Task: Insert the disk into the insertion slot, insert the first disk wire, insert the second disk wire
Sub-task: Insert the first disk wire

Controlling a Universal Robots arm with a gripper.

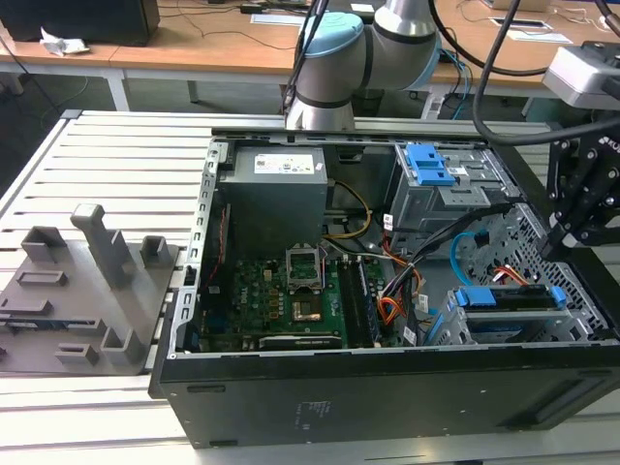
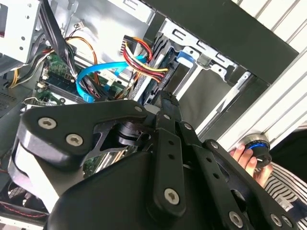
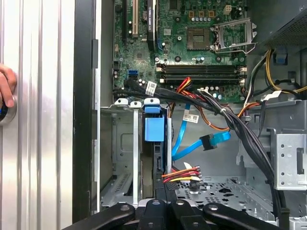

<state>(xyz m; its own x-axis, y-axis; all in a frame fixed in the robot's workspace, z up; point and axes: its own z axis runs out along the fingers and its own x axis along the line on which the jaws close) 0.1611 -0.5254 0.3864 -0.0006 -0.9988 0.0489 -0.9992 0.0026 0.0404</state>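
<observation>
The disk point(image 1: 511, 296), dark in a bright blue caddy point(image 3: 154, 129), sits edge-up in the insertion slot point(image 3: 120, 158), a perforated grey bay at the case's corner on the exterior view's right. The first disk wire point(image 3: 178, 174), red-orange, runs to a dark plug at the disk's rear edge. My gripper point(image 2: 165, 98) is shut, with its tip a short way from that plug. The plug is not pinched. The second disk wire point(image 3: 192, 146), light blue, curves loose next to the disk, and its dark plug point(image 3: 207, 143) hangs free.
The open case point(image 1: 387, 387) holds a motherboard point(image 1: 281, 300), a power supply point(image 1: 276, 189), black cable bundles point(image 3: 240, 129) and a taller cage with a blue latch point(image 1: 428, 163). Grey fixtures point(image 1: 92, 281) stand at the exterior view's left. A person's hand point(image 2: 245, 159) rests on a round button beside the case.
</observation>
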